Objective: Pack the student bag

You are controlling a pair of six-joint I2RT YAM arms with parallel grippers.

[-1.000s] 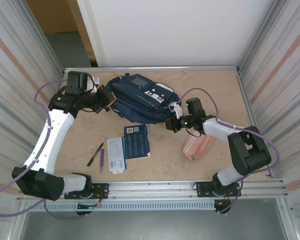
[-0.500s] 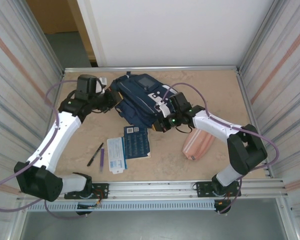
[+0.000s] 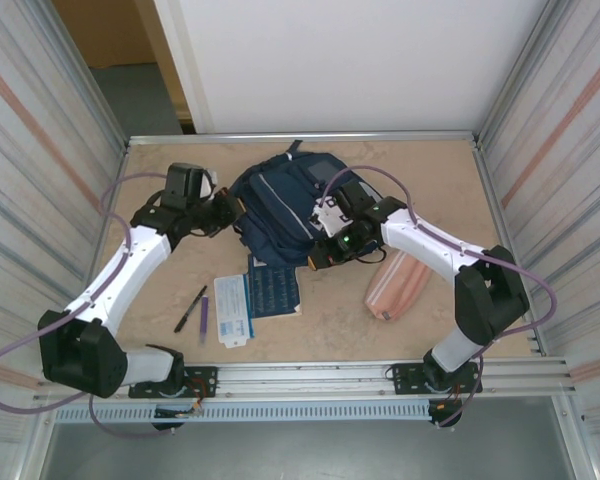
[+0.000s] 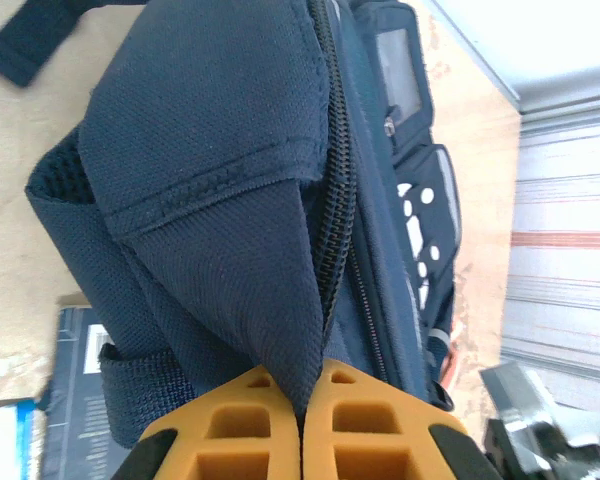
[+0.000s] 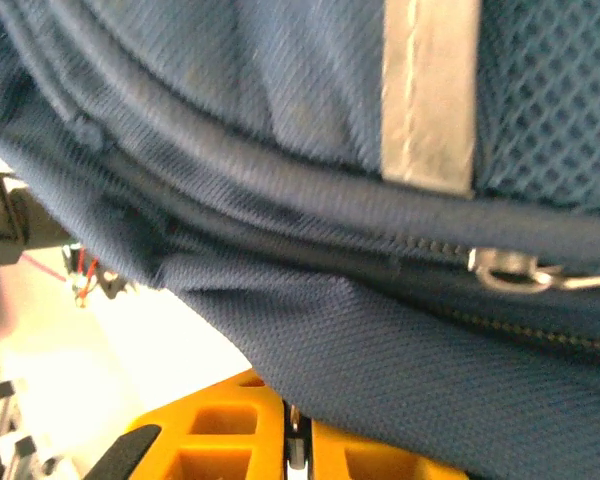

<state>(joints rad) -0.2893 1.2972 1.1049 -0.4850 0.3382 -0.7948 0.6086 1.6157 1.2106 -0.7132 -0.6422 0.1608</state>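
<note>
Top view: student bag point(image 3: 280, 205) sits bunched up at upper centre of the surface point(image 3: 430, 190), between the two arms. Left gripper point(image 3: 230, 210) is at the bag's left edge, right gripper point(image 3: 318, 260) at its lower right edge. Just below the bag are a dark blue booklet point(image 3: 273, 285), a white-blue card point(image 3: 232, 310), a black pen point(image 3: 190, 308) and a purple pen point(image 3: 204, 320). Pink pouch point(image 3: 395, 285) lies lower right, apart from the bag.

Left wrist view adds the grip: left gripper point(image 4: 302, 415) is clamped tight on a fold of navy fabric beside the zipper point(image 4: 332, 200).

Right wrist view: right gripper point(image 5: 295, 440) is almost closed, with bag fabric pinched at the tips. Zip pull point(image 5: 510, 268) and grey stripe point(image 5: 428, 90) show close up.
</note>
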